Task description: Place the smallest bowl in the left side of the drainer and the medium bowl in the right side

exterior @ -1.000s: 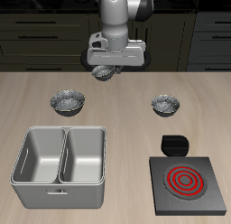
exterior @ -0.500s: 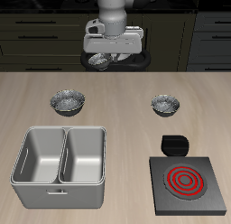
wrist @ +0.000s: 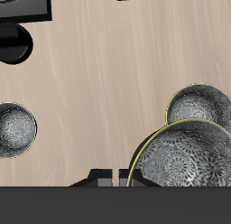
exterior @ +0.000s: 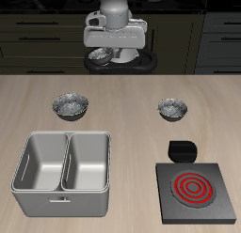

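The gripper (exterior: 106, 51) was closed on the rim of one little bowl and held it high in the air, far back over the table (exterior: 122, 124). I think this was the smallest bowl (exterior: 101, 57), because it looked tinier than the other two. It was held up high so it could pass over the other things without bumping them. From the gripper's own view the smallest bowl (wrist: 185, 169) hung right under the camera.

The drainer (exterior: 56, 201) sat near the table's front edge. The bowl still needed to go into its left side.

There were three bowls in all: one in the gripper and two on the table. The medium bowl (exterior: 172, 109) sat farther back than the stove (exterior: 196, 188). The widest bowl (exterior: 72, 106) sat just behind the drainer. There was one drainer with two compartments, both with nothing in them, one stove, and one small black thing (exterior: 181, 148) just behind the stove
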